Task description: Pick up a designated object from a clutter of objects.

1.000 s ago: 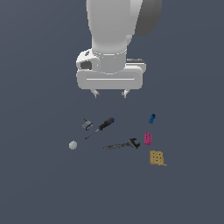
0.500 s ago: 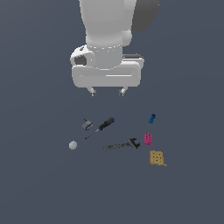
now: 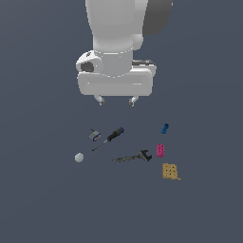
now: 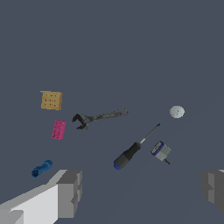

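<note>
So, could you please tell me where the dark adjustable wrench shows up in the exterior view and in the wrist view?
Exterior view: the wrench lies low in the clutter, toward the exterior view's right, below the screwdriver.
Wrist view: the wrench sits near the middle of the picture, beyond the open gripper.
Shared landmark: the pink block lies just off the wrench's open-jaw end in both views.

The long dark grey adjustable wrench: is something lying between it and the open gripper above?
Nothing visible does. The gripper hangs open above the clutter, and the wrench lies uncovered, apart from the black-and-blue screwdriver and the pink block.
</note>
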{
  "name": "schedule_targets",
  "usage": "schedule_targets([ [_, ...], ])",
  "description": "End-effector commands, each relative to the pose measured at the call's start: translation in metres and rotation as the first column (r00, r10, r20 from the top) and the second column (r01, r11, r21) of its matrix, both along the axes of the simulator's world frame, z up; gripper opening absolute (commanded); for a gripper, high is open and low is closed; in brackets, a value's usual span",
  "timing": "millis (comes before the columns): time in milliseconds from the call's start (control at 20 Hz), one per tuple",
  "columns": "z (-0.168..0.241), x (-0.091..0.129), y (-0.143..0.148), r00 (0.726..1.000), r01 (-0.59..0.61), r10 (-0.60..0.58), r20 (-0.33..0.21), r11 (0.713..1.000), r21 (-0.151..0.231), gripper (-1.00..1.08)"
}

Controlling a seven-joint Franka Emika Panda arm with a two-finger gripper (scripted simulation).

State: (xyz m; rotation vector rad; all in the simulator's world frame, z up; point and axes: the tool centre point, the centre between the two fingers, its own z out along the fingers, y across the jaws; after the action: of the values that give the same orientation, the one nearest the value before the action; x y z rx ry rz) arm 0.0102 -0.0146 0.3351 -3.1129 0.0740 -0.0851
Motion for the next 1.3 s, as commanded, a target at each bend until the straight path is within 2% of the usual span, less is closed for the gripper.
schedule_targets([
  [0, -0.004, 0.002, 0.001, 1.000, 0.022, -0.022, -0.002, 1.000, 0.002, 1.00],
  [350, -0.021, 0.009, 0.006, 0.993, 0.121, -0.121, -0.009, 0.993, 0.009, 1.00],
  [600, -0.040, 0.016, 0.011, 0.974, 0.225, -0.225, -0.017, 0.974, 0.014, 1.00],
  [900, -0.066, 0.025, 0.018, 0.932, 0.362, -0.361, -0.029, 0.932, 0.018, 1.00],
  [1250, -0.097, 0.033, 0.027, 0.858, 0.512, -0.511, -0.042, 0.859, 0.018, 1.00],
])
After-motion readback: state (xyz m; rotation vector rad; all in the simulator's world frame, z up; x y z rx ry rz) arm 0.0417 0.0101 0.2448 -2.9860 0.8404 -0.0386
